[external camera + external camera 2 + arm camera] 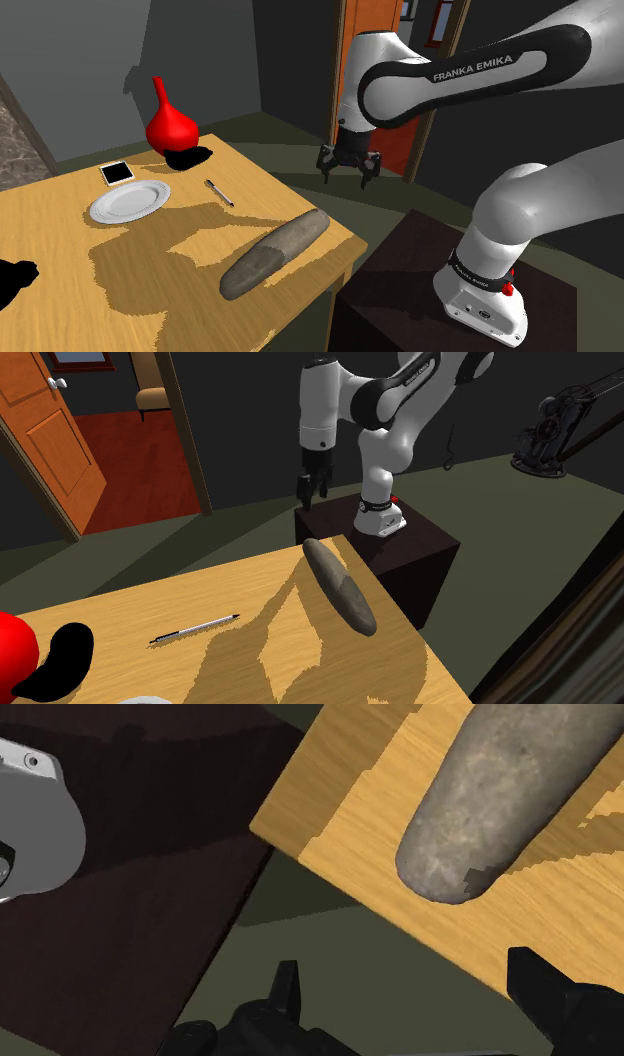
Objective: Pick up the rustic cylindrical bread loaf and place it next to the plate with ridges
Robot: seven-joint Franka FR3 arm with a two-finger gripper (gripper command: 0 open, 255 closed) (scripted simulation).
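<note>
Your all-black two-finger gripper [347,178] hangs with its fingers spread wide and nothing between them, just off the corner of the light wooden worktop [50,230], above dark olive floor beside the dark brown box stand [425,547]. The long grey-brown cylindrical bread loaf [276,253], rough and mottled like stone with rounded ends, lies flat near the worktop's edge closest to the arm, well apart from the round white ridged plate [128,201]. In the wrist view only one blunt end of the loaf shows; the rest is cut off. The glossy red bulb-shaped vase [170,122] stands at the far corner, and its narrow neck hides the inside. A slim silver-and-black pen [219,192] lies between plate and loaf, and a small white-bordered black square [118,173] sits just beside the plate. You cannot make out the flat black shape [188,157] at the vase's foot.
</note>
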